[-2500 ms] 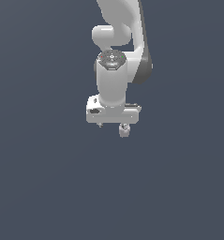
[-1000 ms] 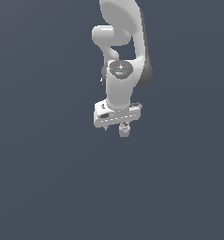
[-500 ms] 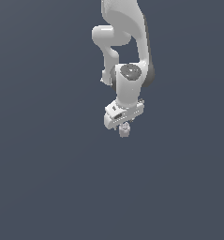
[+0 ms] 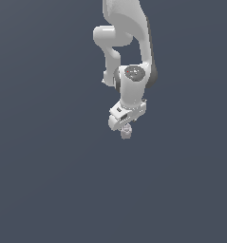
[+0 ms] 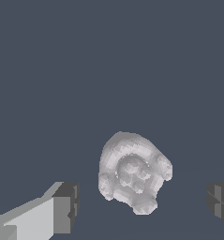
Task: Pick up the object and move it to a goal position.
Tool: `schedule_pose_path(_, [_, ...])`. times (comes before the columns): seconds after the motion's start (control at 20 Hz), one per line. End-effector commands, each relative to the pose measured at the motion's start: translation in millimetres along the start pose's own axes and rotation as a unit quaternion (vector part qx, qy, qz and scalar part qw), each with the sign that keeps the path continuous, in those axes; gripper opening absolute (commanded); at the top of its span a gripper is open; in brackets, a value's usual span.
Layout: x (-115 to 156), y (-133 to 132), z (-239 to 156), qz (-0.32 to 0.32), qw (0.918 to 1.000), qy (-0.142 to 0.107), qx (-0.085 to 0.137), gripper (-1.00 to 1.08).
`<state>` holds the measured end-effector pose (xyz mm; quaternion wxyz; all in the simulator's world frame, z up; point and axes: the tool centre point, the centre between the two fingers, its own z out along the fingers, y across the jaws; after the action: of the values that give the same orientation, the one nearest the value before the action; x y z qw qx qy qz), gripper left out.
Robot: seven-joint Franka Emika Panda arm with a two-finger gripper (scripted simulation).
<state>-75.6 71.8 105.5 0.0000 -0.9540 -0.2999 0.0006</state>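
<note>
While I watch the exterior view, the arm (image 4: 129,52) hangs from above with its claw (image 4: 125,129) pointing down | claw open, fingers (image 5: 43,213) spread with clear gaps either side of the object (image 5: 132,173) | object lies between them, untouched, just under the claw tip (image 4: 126,134).

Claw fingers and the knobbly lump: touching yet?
Apart. The wrist view shows bare floor between the lump and each finger of the claw.
</note>
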Motion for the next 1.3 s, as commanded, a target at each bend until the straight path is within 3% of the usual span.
schedule_pose_path(0.0, [-0.1, 0.2, 1.2, 0.0, 1.0, 0.0, 0.0, 1.0])
schedule_pose_path(0.8, [-0.6, -0.8, 50.4, -0.003, 1.0, 0.001, 0.0, 1.0])
schedule_pose_path(0.85, [-0.6, -0.8, 50.4, -0.003, 1.0, 0.001, 0.0, -1.0])
schedule_pose_path(1.25, [-0.6, -0.8, 50.4, -0.003, 1.0, 0.001, 0.0, -1.0])
